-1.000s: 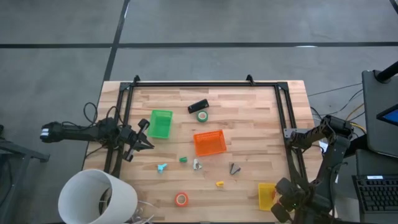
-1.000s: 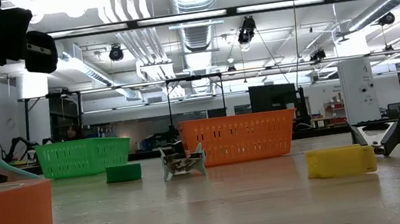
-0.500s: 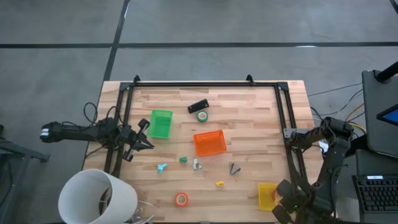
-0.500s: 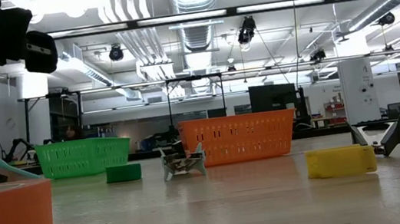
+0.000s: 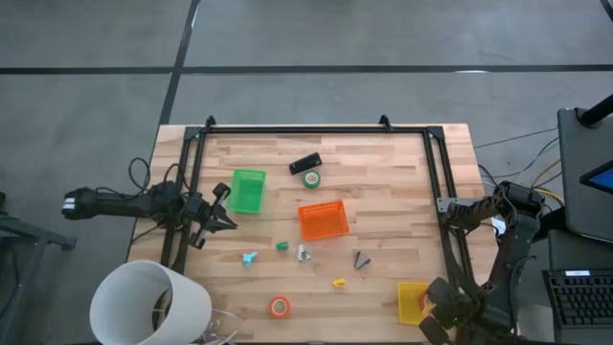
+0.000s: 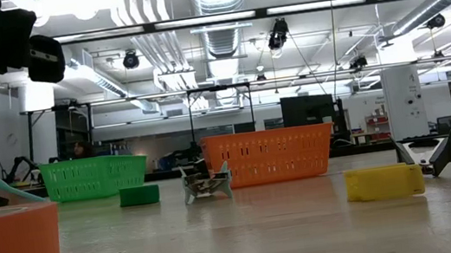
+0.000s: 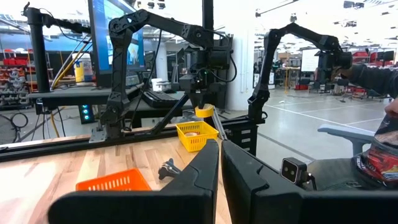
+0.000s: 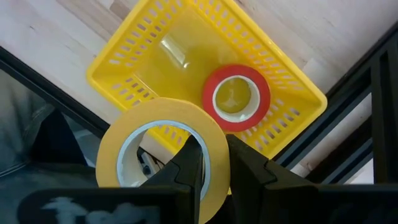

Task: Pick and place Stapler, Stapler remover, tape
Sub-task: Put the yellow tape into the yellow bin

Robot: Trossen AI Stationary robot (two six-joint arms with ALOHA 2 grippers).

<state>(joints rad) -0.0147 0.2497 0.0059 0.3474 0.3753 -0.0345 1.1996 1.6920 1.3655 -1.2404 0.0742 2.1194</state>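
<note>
Tape rolls and tools are seen scattered across the table [image 5: 383,172] from above: the stapler [image 5: 305,163] lies near the far edge with the green tape [image 5: 311,178] just beside it, the green bin [image 5: 248,190] and orange bin [image 5: 323,219] sit mid-table, and the orange tape [image 5: 279,307] lies near the front edge. The left gripper [image 5: 218,213] is parked at the table's left edge beside the green bin, while the right arm is folded over the yellow bin [image 5: 410,301] at the front right corner. From table height, the orange tape [image 6: 6,251] fills the near left, and a small yellow block [image 6: 384,182] and a grey clip-like piece [image 6: 206,184] are seen before the bins. In the left wrist view, the left gripper [image 7: 220,163] is shown with its fingers pressed together, holding nothing. In the right wrist view, the right gripper [image 8: 211,155] is shown pinching the wall of the yellow tape [image 8: 160,155] above the yellow bin [image 8: 124,56], in which the red tape [image 8: 236,97] already lies. The held roll hangs over the bin's rim rather than its middle, so a release here could, it is judged, let it strike the rim and roll off the table edge.
</note>
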